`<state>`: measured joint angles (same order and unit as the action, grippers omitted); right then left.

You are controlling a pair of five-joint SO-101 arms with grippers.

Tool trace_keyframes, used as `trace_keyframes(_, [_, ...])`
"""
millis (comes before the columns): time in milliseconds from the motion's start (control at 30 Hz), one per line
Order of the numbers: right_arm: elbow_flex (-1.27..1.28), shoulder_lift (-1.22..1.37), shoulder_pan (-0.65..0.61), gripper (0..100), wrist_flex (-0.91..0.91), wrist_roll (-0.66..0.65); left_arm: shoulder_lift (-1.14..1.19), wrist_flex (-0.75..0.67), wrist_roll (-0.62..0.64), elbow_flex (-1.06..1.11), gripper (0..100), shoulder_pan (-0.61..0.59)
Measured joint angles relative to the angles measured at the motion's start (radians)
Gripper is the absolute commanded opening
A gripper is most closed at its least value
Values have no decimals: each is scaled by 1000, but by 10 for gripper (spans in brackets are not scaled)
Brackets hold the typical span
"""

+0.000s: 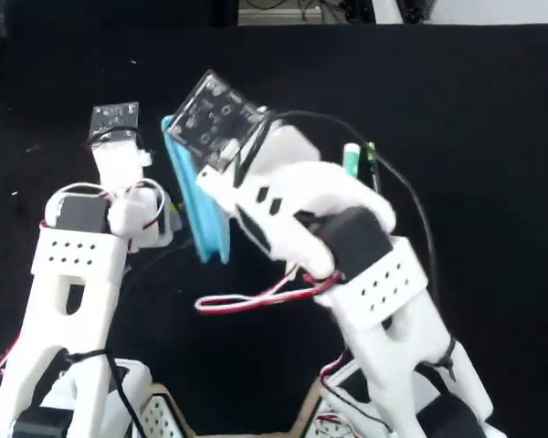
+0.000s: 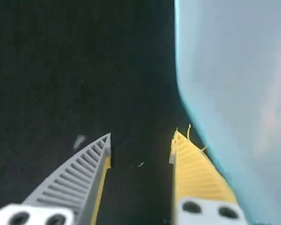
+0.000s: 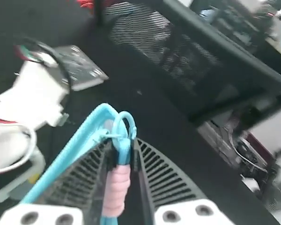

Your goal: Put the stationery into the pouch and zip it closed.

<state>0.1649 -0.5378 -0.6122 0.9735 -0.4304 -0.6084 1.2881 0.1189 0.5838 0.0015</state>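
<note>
The light blue pouch (image 1: pixel 201 205) hangs on edge above the black table, between the two arms. In the right wrist view my right gripper (image 3: pixel 124 146) is shut on the pouch's zipper end, where a blue ring pull (image 3: pixel 126 123) and a pink tab (image 3: pixel 116 187) stick out between the fingers. My left gripper (image 2: pixel 140 140) stands open over the bare table, its yellow finger (image 2: pixel 194 173) close beside the pouch's side (image 2: pixel 234 93). A green-and-white pen (image 1: pixel 352 158) and a darker pen (image 1: pixel 371 153) lie on the table behind the right arm.
The left arm's white wrist (image 3: pixel 33 93) and its camera board (image 3: pixel 79 65) sit close to the pouch. Red and white cables (image 1: pixel 256 297) loop between the arms. The table's far edge (image 1: pixel 347 23) borders cluttered room equipment.
</note>
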Motion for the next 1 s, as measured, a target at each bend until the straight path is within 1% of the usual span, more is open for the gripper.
trace_keyframes(67, [0, -12, -37, 11, 20, 0, 0, 43, -41, -9, 207, -46])
trace_keyframes(133, [6, -29, -72, 11, 40, -2, 0, 86, -63, -51, 207, -121])
trace_keyframes(233, [40, -68, -95, 11, 44, 0, -2, 144, -71, -160, 207, -258])
trace_keyframes(300, [69, -98, -98, 11, 44, 0, -2, 192, -71, -249, 207, -327])
trace_keyframes(400, [137, -164, -100, 11, 44, 0, -2, 276, -89, -382, 207, -367])
trace_keyframes(500, [209, -245, -100, 11, 43, 0, -3, 370, -183, -506, 205, -356])
trace_keyframes(633, [290, -330, -101, 11, 37, 0, -6, 440, -325, -617, 204, -261])
trace_keyframes(800, [324, -362, -101, 11, 28, 0, -6, 460, -371, -700, 203, -163])
trace_keyframes(867, [324, -362, -101, 11, 28, 0, -8, 466, -410, -723, 203, -117])
trace_keyframes(933, [324, -362, -101, 11, 28, 0, -25, 466, -450, -732, 203, -91])
trace_keyframes(1000, [324, -362, -101, 11, 28, 0, -68, 466, -460, -732, 204, -78])
